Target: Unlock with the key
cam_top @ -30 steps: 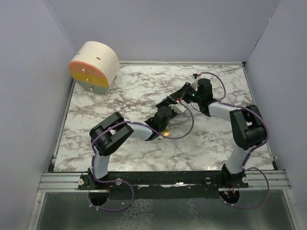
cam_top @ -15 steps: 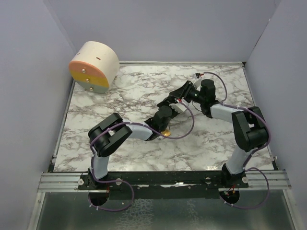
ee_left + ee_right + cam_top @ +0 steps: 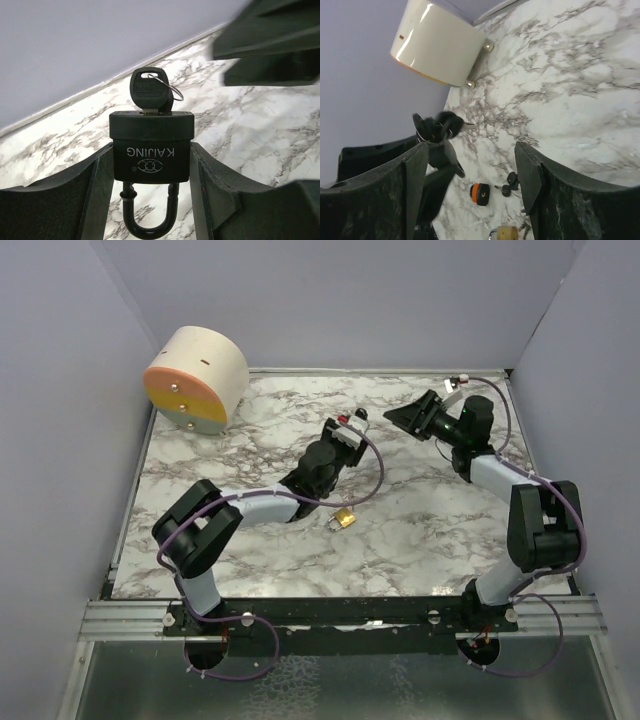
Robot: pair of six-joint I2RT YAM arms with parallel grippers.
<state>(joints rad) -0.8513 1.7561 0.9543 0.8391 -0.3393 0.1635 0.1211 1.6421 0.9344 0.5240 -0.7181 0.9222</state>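
Above the tabletop [image 3: 250, 440], the left end effector [image 3: 345, 428] clamps the padlock [image 3: 151, 146] with the key [image 3: 148, 90] seated, and the wide-open right end effector [image 3: 398, 418] at two o'clock has let go of the turned key and is drawing away, the shackle sprung.

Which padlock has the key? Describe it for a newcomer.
Over the middle of the marble table, the left gripper clamps a black padlock with a black key in its keyhole. The small brass padlock lies loose on the marble instead.

Both arms [image 3: 492, 472]: black joints [image 3: 545, 528], pale grey links [image 3: 255, 507], purple cables [image 3: 384, 470]; fingers [image 3: 370, 200] plain black.
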